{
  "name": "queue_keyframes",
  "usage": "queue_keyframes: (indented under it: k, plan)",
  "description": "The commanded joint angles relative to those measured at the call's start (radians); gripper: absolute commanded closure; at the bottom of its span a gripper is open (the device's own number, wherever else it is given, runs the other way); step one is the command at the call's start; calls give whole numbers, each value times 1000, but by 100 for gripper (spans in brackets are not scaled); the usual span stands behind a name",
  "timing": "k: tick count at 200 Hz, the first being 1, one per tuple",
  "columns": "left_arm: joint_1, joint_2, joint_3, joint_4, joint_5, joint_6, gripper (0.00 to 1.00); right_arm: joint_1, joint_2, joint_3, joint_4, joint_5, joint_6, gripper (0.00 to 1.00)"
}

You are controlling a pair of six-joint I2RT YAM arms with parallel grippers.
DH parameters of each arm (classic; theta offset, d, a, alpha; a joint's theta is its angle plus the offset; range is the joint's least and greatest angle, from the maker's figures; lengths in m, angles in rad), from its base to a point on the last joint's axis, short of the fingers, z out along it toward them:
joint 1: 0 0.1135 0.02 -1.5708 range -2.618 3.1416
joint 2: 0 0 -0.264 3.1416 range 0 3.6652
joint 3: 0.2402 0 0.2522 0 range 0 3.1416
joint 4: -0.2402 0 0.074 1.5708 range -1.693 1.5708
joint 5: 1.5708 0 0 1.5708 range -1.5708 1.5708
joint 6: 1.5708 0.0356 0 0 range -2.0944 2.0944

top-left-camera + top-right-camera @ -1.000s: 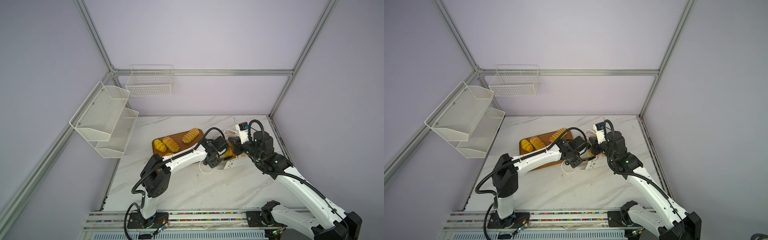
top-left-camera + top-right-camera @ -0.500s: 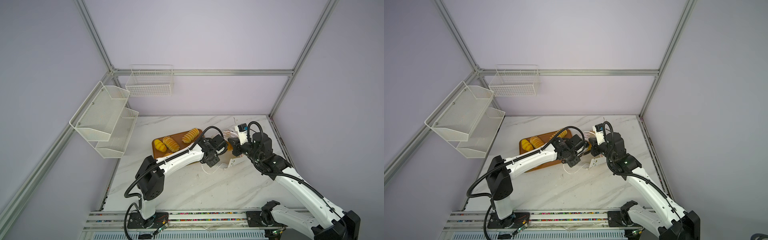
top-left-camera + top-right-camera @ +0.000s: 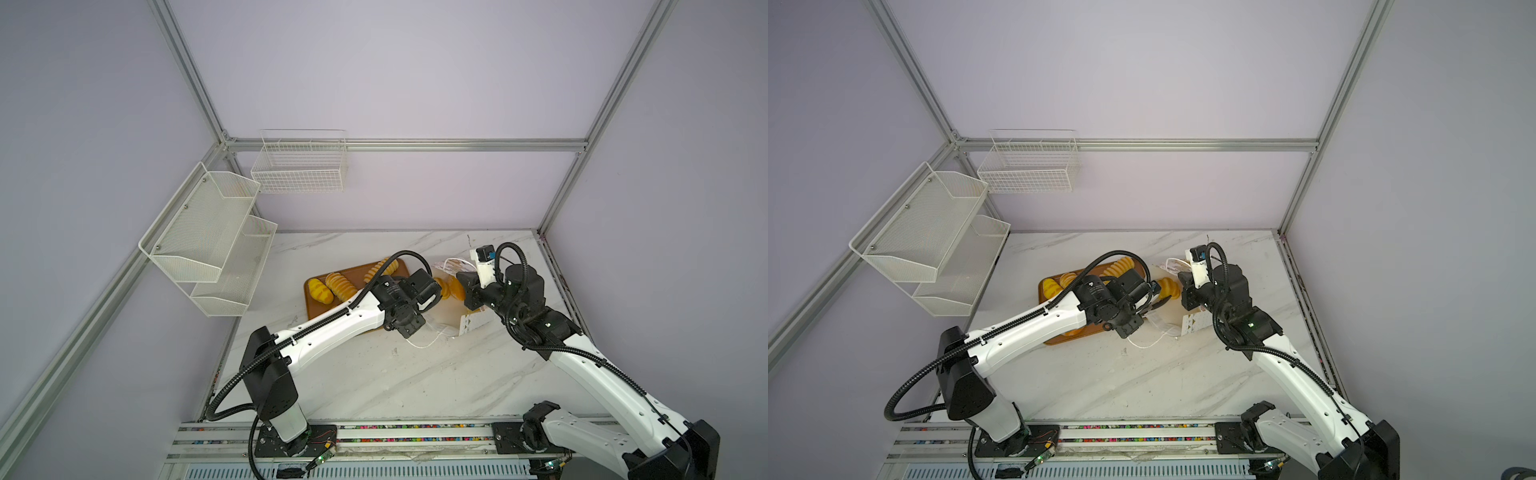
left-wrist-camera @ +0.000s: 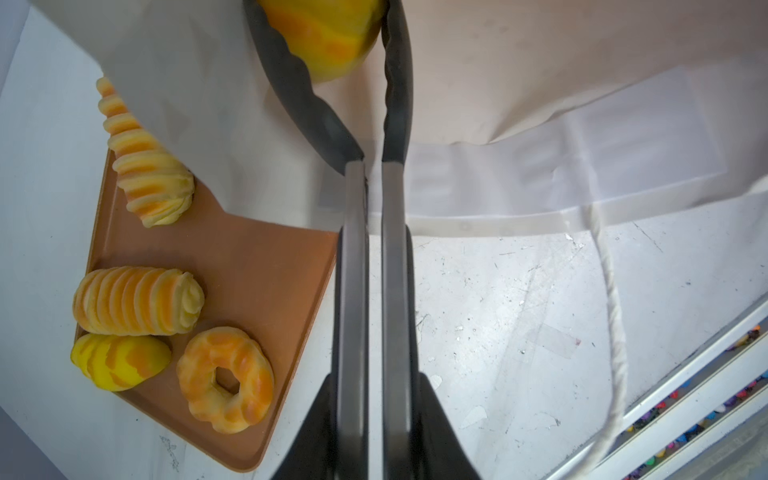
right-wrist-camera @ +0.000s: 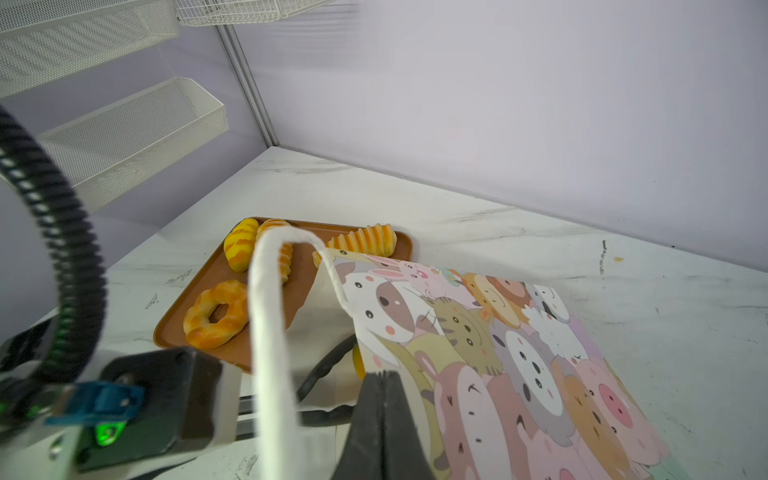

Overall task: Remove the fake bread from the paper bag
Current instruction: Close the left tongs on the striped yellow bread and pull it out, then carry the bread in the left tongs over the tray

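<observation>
**Landmark:** brown tray (image 4: 257, 266), flat on the marble table (image 3: 374, 374).

**On the tray:** four pieces of fake bread (image 4: 137, 301) lie loose.
- There are two ridged long loaves, a striped bun (image 4: 120, 361) and a ring doughnut (image 4: 226, 378).
- The end loaf (image 4: 149, 183) sits at the tray's edge, clear of the bag.

**Paper bag (image 5: 498, 353):** it is held up and tilted just beside the tray by the right gripper.
- Its open mouth faces up and toward the tray, and the rim is near one tray corner.
- The upper cord handle (image 5: 270, 332) arches up at the mouth.
- The lower cord handle (image 4: 611, 299) trails on the table.

**Left gripper (image 4: 326, 16):** it reaches from over the tray into the bag mouth.
- Its fingers are clamped on the held bun (image 4: 328, 50), an orange-and-yellow striped piece.
- The fingers touch the bun on both sides, and the bun is within the bag's white interior.
- In a top view, more orange-yellow shows just beside the bun inside the bag. Whether it is a separate piece cannot be told.

**Right gripper (image 5: 383, 376):** it is at the side of the bag away from the tray.
- Its fingers are pressed together on the bag's upper rim, pinching the paper.
- That wall stands lifted off the lower one, so the mouth gapes.
</observation>
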Motion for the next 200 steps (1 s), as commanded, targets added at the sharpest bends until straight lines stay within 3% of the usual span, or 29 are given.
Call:
queue_keyframes:
  k: [1, 72, 129, 200]
  plan:
    - [-5, -125, -32, -26, -15, -28, 94, 6, 19, 6, 41, 47, 6, 100]
    - [-15, -364, -99, -74, 25, -77, 95, 5, 50, 25, 44, 148, 43, 100]
    - [-6, -552, -229, -48, -100, -168, 95, 5, 58, 26, 35, 187, 61, 100]
    - [102, -583, -451, 58, 8, -278, 95, 5, 25, 19, 21, 234, 42, 100]
